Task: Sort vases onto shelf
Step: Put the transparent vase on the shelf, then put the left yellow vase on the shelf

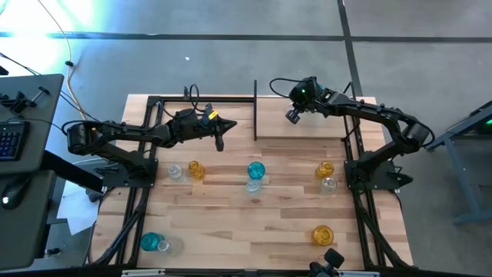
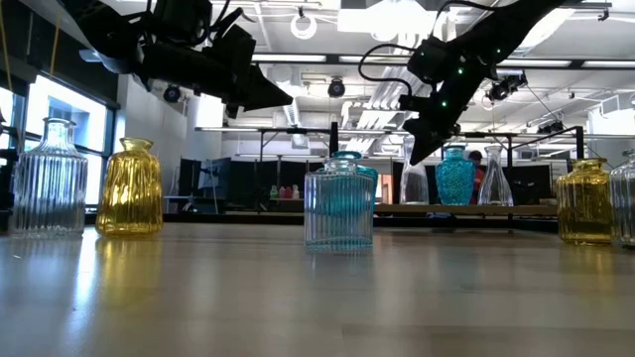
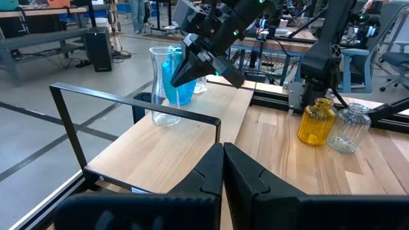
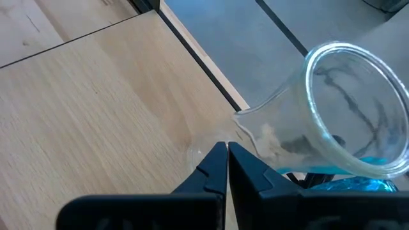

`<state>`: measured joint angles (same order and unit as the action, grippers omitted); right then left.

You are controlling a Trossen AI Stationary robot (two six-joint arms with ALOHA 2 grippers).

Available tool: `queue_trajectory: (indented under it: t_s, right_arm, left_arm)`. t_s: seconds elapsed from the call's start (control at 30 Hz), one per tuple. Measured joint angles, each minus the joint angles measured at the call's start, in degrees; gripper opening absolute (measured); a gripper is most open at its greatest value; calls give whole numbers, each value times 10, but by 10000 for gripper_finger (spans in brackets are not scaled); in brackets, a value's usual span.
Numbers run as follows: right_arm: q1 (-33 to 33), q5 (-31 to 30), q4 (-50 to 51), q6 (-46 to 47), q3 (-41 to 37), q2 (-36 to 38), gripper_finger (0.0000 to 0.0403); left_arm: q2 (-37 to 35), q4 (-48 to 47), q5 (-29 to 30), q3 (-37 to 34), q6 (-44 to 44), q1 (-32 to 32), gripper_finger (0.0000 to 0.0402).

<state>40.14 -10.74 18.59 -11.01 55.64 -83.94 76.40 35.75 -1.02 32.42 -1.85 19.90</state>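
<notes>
The shelf (image 1: 307, 129) lies at the table's far edge, a light board with a black frame. A tall clear vase (image 3: 163, 89), a teal vase (image 3: 181, 86) and another clear one stand on it; in the low view they are the clear vase (image 2: 415, 184), the teal vase (image 2: 456, 177) and the clear vase (image 2: 494, 178). My right gripper (image 1: 294, 115) hovers over them, shut, its tips (image 4: 227, 148) right beside the tall clear vase (image 4: 332, 108). My left gripper (image 1: 219, 140) is shut in the air left of the shelf's end post. Several teal, amber and clear vases stand on the table. My right gripper comes from above, slanting down, with its shut fingertips (image 4: 217, 156) next to the tall clear vase's lower wall (image 4: 255, 131). I cannot tell whether they touch it. The vase stands upright on the shelf board.
On the table stand a clear vase (image 1: 175, 171) and an amber one (image 1: 196, 170), a teal one (image 1: 256, 170) with a clear one (image 1: 254, 186), an amber one (image 1: 324, 168) with a clear one (image 1: 329, 184), a lone amber one (image 1: 323, 235), and a teal one (image 1: 151, 242) near the front-left. The shelf's left end (image 3: 166, 150) is bare.
</notes>
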Motion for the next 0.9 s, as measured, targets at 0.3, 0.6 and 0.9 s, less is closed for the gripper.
queue_trajectory:
  t_s: [0.3, 0.6, 0.9]
  right_arm:
    - [-3, 1, 5, 0, 0, 4, 0]
    - [-33, 14, 87, 14, 0, 48, 0]
    - [-132, 22, 173, 65, 0, 113, 0]
  left_arm:
    - [0, 0, 0, 0, 0, 0, 0]
    - [0, 0, 0, 0, 0, 0, 0]
    - [0, 0, 0, 0, 0, 0, 0]
